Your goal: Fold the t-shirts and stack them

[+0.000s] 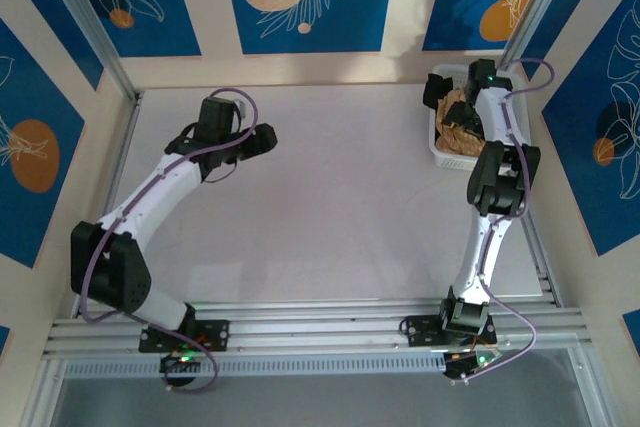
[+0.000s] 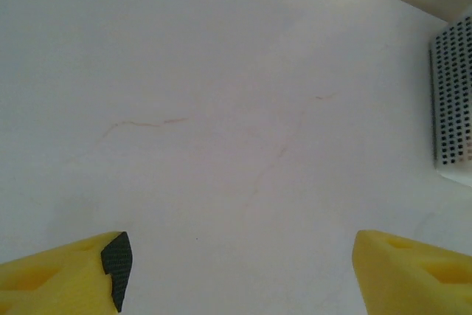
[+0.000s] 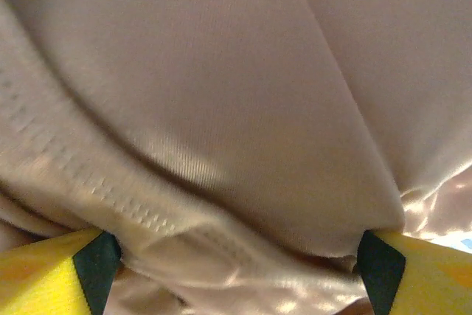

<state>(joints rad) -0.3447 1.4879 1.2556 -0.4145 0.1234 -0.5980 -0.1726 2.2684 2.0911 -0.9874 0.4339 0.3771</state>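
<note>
The pale, matte tabletop (image 1: 330, 197) is the largest thing in the top view, and its middle is bare. Faint hairline marks cross it in the left wrist view.

The white-and-black left arm (image 1: 150, 197) rises from its base at 7 o'clock and bends toward 10 o'clock. The left gripper (image 1: 262, 139) sits at the end of it, above bare tabletop. In its own wrist view the yellow fingers (image 2: 66, 278) stand far apart at the bottom corners. That gripper is released, with nothing between the jaws but table surface.

The right arm (image 1: 485, 237) climbs from its base at 5 o'clock to 2 o'clock, and its wrist hangs over the white slatted plastic basket (image 1: 436, 147). The basket stands at the 2 o'clock corner of the table, close to the far wall. The left wrist camera catches its perforated side (image 2: 451, 101) at 3 o'clock.

The tan, soft cloth t-shirt (image 1: 462, 132) lies crumpled inside that basket, under the right arm's end. From the right wrist camera the tan fabric (image 3: 221, 108) is right up against the lens. A stitched hem runs from 9 o'clock toward 6 o'clock.

The right gripper (image 3: 237, 260) is pushed into the cloth. Its jaws are spread wide, and a bunched fold lies between the black pads (image 3: 96, 260) and touches them on both sides. The jaws are not clenched on the fold.
</note>
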